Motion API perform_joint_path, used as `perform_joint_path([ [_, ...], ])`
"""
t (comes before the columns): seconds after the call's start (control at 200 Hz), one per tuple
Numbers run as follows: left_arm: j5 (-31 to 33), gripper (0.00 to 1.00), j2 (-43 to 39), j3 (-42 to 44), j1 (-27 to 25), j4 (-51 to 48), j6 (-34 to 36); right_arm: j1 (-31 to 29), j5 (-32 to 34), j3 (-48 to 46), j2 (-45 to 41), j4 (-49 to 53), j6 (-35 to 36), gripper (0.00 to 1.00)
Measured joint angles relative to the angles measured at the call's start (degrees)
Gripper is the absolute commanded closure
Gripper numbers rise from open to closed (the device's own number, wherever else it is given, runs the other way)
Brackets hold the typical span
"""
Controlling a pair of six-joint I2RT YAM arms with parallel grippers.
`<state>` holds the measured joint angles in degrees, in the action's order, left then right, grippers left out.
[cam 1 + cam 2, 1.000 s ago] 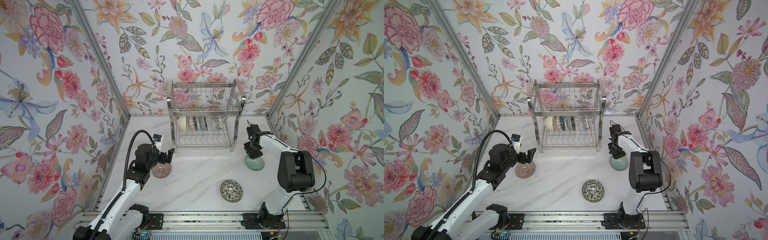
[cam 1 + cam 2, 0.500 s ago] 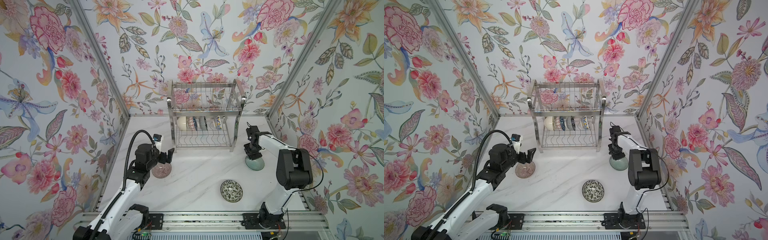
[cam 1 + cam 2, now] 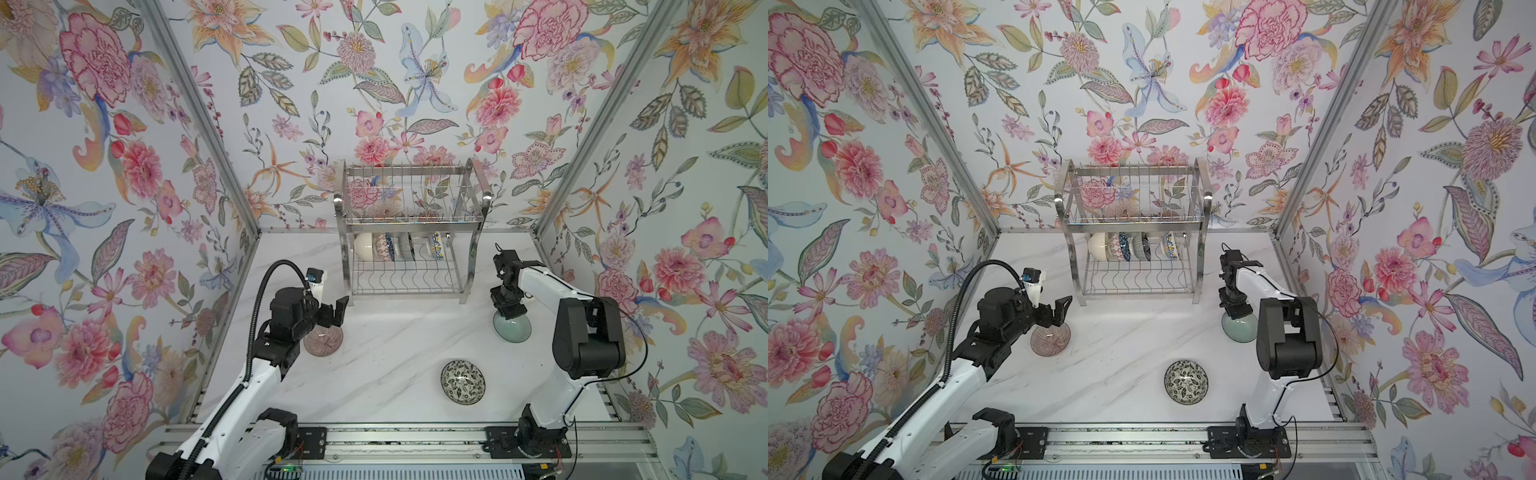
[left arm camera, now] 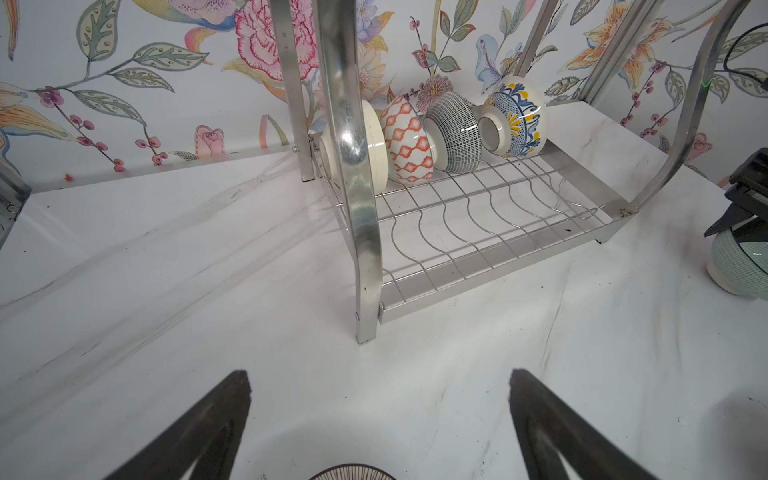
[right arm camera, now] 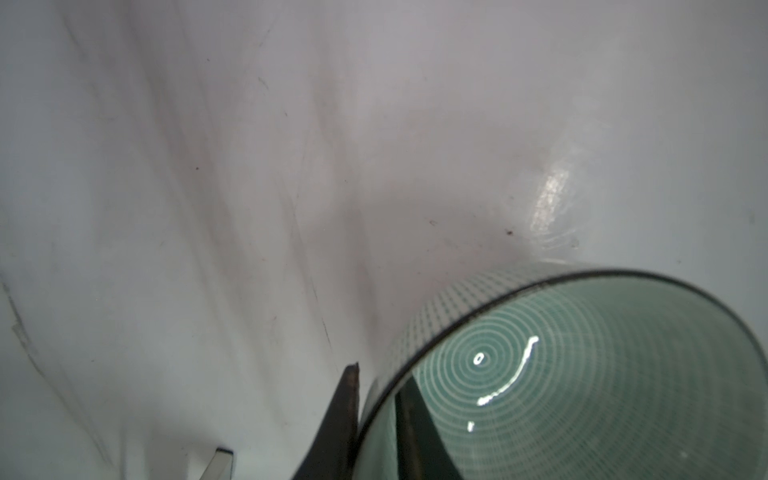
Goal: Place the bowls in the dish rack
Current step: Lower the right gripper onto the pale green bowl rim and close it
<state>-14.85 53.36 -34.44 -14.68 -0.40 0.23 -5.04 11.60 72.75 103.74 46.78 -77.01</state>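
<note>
The right gripper (image 3: pixel 508 311) is pinching the rim of the pale green ceramic bowl (image 3: pixel 513 331) standing on the white marble table (image 3: pixel 399 332) beside the steel wire dish rack (image 3: pixel 409 286); the left gripper (image 3: pixel 335 312) is hanging wide apart.

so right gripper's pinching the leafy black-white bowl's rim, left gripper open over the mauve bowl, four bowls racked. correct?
Wrong bowl: the right gripper pinches the rim of the pale green bowl, clear in the right wrist view; the leafy black-white bowl lies untouched. Left gripper open over the mauve bowl, four bowls in the dish rack: yes.
</note>
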Motion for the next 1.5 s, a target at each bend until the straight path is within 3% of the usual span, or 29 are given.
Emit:
perform_joint_path([
  [0.415,-15.0,0.01,0.0,0.0,-3.6,1.7,1.7,-1.3,5.4,0.8,-6.0,0.3,0.0,0.86],
  [0.891,-17.9,0.01,2.3,0.0,-7.1,1.5,2.6,-5.7,14.0,1.1,-12.6,0.5,2.8,0.89],
  [0.991,-17.8,0.01,2.4,0.0,-7.3,1.5,2.6,-6.1,14.2,1.0,-12.7,0.5,3.8,0.85],
  [1.216,-17.7,0.01,2.5,0.0,-7.7,0.6,3.2,-6.1,13.0,0.6,-12.7,0.5,6.5,0.62],
  [1.501,-17.3,0.01,2.5,0.0,-8.3,0.0,3.7,-4.5,6.7,-1.7,-10.4,-0.5,7.2,0.56],
])
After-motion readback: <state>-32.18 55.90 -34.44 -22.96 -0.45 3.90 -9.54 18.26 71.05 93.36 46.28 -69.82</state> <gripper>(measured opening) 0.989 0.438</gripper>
